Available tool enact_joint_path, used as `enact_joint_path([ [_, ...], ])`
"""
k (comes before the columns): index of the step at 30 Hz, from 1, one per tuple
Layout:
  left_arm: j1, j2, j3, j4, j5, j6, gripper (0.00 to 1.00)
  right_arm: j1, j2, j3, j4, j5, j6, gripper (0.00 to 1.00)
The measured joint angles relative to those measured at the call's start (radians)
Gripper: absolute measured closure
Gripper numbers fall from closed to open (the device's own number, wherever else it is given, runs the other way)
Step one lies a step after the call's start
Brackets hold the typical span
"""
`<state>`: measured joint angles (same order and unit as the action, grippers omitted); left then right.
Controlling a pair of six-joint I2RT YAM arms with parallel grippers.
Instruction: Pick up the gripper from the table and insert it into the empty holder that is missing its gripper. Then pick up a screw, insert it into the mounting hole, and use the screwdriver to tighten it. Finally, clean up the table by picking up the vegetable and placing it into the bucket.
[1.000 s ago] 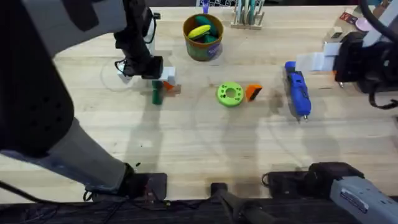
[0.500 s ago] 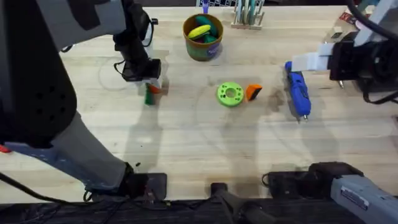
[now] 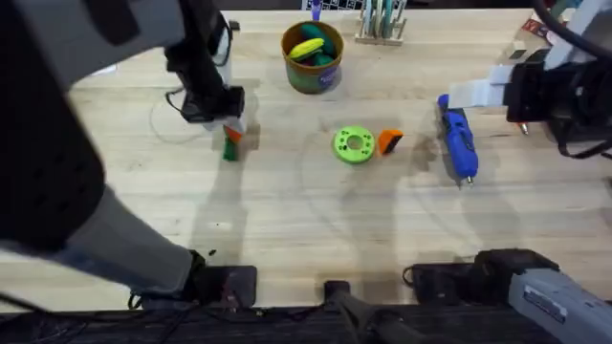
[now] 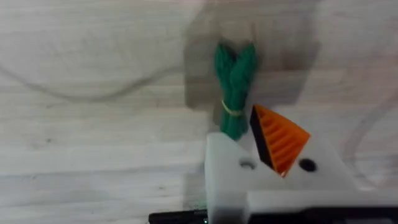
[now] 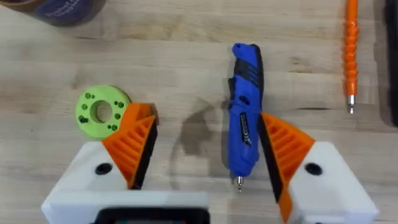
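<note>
**Task objects on the table**

The orange ribbed gripper (image 3: 389, 141) is seen at centre frame. The blue screwdriver (image 3: 458, 140) is laid flat right of centre, tip toward the bottom. The dark green vegetable (image 3: 230, 146) is found left of centre. The bucket (image 3: 312, 57) is stood upright at top centre.

Robotics lab bench; pale wood table (image 3: 287, 229); two arm bases clamped at its edge; tool rack (image 3: 381, 24) behind.
</note>
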<state>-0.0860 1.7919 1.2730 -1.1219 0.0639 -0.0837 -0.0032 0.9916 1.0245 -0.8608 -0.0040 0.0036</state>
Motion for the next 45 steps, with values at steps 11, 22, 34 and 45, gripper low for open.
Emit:
enact_joint_path([
  [11,0.0,-0.351,0.112,-0.088,0.001,0.0,0.991,0.0,-0.19,0.003,-0.001,0.0,0.0,0.042],
  [22,0.0,-0.476,0.112,-0.094,0.003,-0.003,0.021,0.0,-0.268,0.007,-0.013,0.0,0.0,0.042],
  [34,0.0,-0.476,0.112,-0.1,0.003,-0.003,0.015,0.0,-0.268,0.007,-0.014,0.0,0.0,0.042],
  [45,0.0,-0.476,0.112,-0.23,0.003,-0.004,0.014,0.0,-0.268,0.007,-0.014,0.0,0.0,0.042],
])
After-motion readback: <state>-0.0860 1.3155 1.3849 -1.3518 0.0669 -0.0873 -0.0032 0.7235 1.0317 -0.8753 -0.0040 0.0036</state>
